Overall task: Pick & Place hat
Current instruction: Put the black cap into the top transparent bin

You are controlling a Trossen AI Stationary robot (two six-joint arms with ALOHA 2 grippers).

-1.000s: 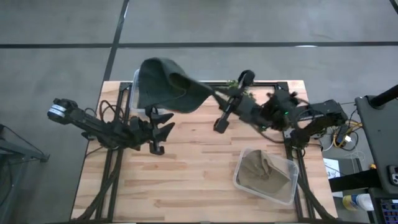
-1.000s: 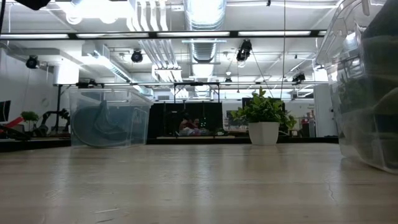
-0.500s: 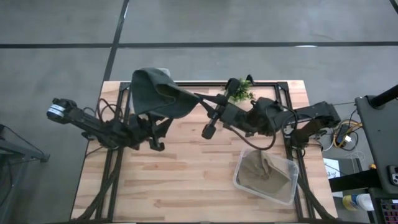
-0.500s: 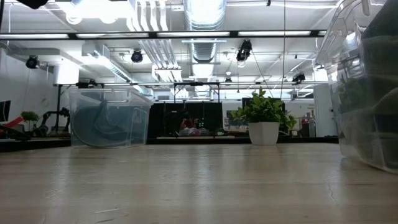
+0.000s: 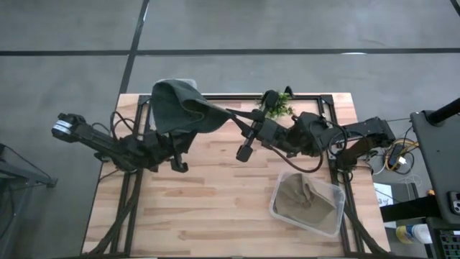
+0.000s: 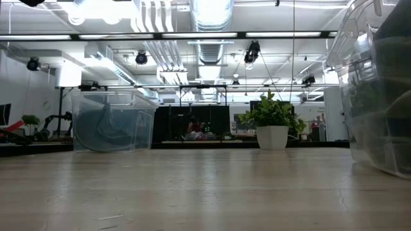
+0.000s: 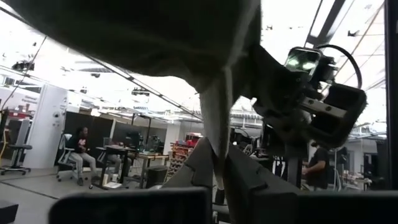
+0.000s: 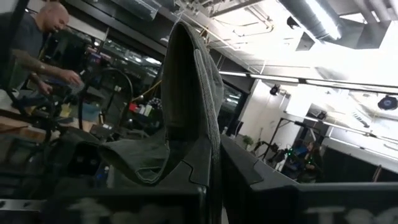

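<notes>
A dark green hat (image 5: pixel 176 108) hangs in the air over the table's far left, above a clear bin (image 5: pixel 154 92). My right gripper (image 5: pixel 220 114) reaches in from the right and is shut on the hat's right side. My left gripper (image 5: pixel 178 145) stands just below the hat, pointing up, and is shut on a hanging strip of it (image 7: pixel 217 124). In the left wrist view the hat (image 7: pixel 155 37) spreads overhead, with the right arm (image 7: pixel 305 99) behind it. My left gripper pinches a narrow hanging strip of the hat's lower edge (image 7: pixel 217 158) between its two fingers, which come at it from below and point up. The hat is clear of the table. My right gripper pinches a fold of the hat's cloth (image 8: pixel 210 146) between its two fingers, coming level from the table's right. The hat (image 8: pixel 193 74) stands up beyond the fingers and is clear of the table.
A clear bin (image 5: pixel 309 205) with a khaki cloth thing inside stands at the near right. A small potted plant (image 5: pixel 277 104) stands at the far edge. In the low view the far-left bin (image 6: pixel 112 128) holds something dark green.
My right gripper has carried the hat toward the table's left edge, over the far-left bin, then slowed. My left gripper, open a second ago, has shut on the hat's hanging edge.
</notes>
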